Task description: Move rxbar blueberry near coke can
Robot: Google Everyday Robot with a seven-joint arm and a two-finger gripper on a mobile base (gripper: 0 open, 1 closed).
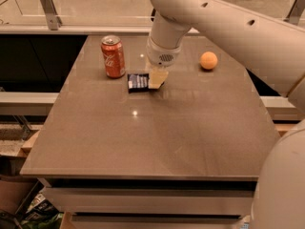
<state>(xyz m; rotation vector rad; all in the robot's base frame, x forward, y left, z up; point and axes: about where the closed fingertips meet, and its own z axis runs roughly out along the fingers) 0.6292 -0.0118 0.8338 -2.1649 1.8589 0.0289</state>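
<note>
The end effector [157, 78] hung just right of the coke can [113, 56], pinched shut on one end of the rxbar blueberry [137, 82]; the bar sat low at the desk [143, 142] beside the can, seemingly positioned for release.

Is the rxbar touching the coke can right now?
Apart. The camera view shows bare table between rxbar blueberry and coke can; the gripper is at the bar's other end.
</note>
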